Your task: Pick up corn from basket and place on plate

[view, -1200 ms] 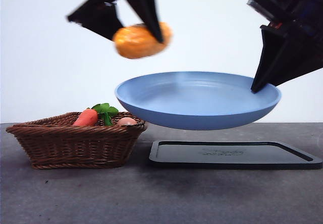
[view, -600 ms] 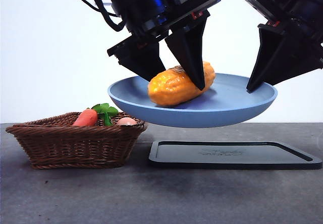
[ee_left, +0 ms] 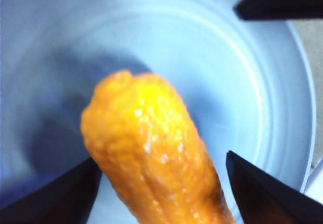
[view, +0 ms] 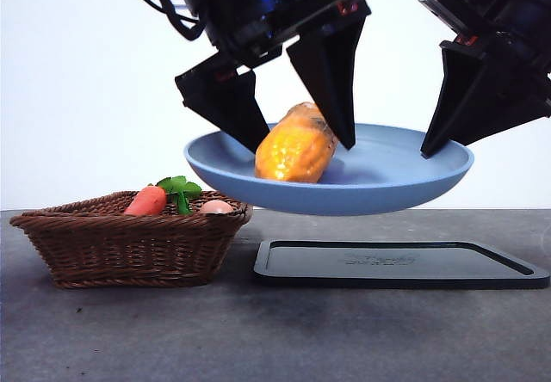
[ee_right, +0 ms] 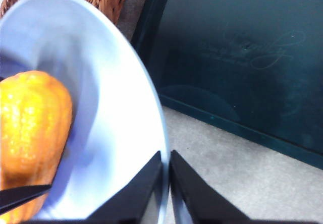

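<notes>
Corn (view: pixel 295 148) now tipped in plate (view: pixel 405 180); left gripper (view: pixel 297 132) spread, released. Right gripper (ee_right: pixel 165 169) clenched on plate rim. Task ~done.

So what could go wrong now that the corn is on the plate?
The plate hangs in the air above the black tray, held only at its rim by the right gripper. It might tip or slip. The corn is round and could roll when the left gripper, fingers now apart, lifts away.
</notes>
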You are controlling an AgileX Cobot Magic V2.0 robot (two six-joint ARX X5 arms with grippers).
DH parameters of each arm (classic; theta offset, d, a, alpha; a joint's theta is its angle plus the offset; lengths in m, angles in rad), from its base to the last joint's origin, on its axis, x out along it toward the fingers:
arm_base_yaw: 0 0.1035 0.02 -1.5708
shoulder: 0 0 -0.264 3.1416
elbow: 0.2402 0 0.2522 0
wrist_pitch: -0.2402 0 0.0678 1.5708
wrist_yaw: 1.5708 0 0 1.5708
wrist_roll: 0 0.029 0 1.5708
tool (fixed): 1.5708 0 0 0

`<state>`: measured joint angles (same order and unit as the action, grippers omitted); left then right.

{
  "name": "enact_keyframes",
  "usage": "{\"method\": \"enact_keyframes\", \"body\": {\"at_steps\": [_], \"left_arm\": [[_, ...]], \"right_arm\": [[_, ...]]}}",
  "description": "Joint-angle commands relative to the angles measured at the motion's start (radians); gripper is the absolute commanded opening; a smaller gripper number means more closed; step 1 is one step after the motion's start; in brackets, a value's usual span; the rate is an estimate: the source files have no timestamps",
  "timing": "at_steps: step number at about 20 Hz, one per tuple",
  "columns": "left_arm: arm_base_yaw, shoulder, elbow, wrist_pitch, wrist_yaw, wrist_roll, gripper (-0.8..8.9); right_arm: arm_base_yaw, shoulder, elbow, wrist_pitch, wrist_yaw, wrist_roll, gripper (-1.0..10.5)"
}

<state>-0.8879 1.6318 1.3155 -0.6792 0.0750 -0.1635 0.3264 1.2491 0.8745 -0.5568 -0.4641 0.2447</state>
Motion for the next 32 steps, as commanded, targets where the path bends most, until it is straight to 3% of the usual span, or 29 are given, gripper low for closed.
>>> {"method": "enact_keyframes", "body": {"at_steps": [1,10,17,24,32], "left_arm": [[-0.012,0.018,0.05,-0.04,-0.005,0.018,4.21],[-0.005,0.014,0.271,-0.194,-0.006,0.081,4.2],[0.031,0.012,0.39,-0.249,-0.005,0.09,4.17],[0.031,0.008,0.398,-0.272,-0.005,0.092,4.17],[0.031,0.008,0.398,-0.274,-0.005,0.091,4.17]], "right_arm": [[0.003,0.006,0.016,0.013,-0.01,0.016,0.0],[-0.018,0.006,0.016,0.01,-0.009,0.018,0.0],[-0.15,0.038,0.018,0.056,-0.011,0.017,0.0],[-0.269,0.253,0.088,0.124,-0.037,0.002,0.0],[-0.291,0.482,0.23,0.134,-0.045,-0.018,0.0]]}}
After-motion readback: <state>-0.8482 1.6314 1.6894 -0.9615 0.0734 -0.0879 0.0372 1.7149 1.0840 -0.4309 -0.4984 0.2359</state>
